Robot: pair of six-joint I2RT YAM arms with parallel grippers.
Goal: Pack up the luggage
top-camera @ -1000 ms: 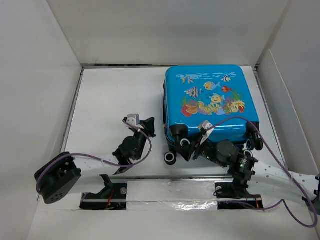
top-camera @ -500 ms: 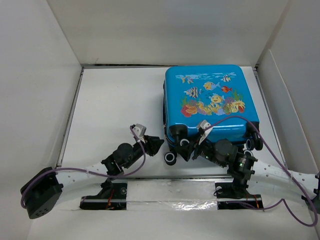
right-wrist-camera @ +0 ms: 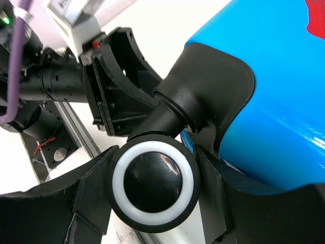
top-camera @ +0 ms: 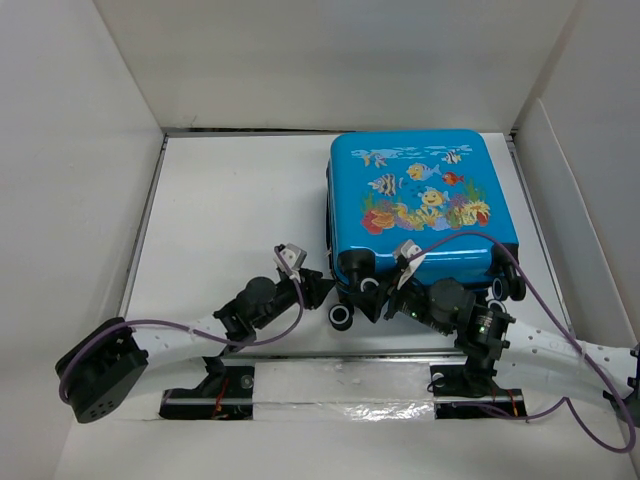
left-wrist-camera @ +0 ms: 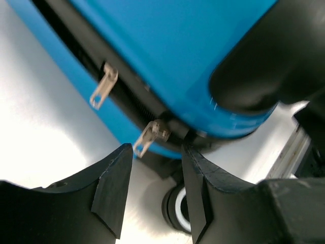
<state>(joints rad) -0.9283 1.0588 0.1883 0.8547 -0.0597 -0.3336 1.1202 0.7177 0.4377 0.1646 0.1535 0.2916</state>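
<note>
My left gripper [left-wrist-camera: 156,151] has swung in to the suitcase's [top-camera: 420,200] near-left corner, jaws apart, and a zipper pull [left-wrist-camera: 151,136] hangs just above the tips. Zipping comes next, I reckon. The suitcase lies flat, fish print up, right of centre on the table. My right gripper [right-wrist-camera: 155,168] stays clamped on a wheel [right-wrist-camera: 152,185], steadying it.

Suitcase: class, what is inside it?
Nothing inside shows: the suitcase lies closed, fish print up. Only its outside and the zip pulls on its side are visible; any contents are covered.
</note>
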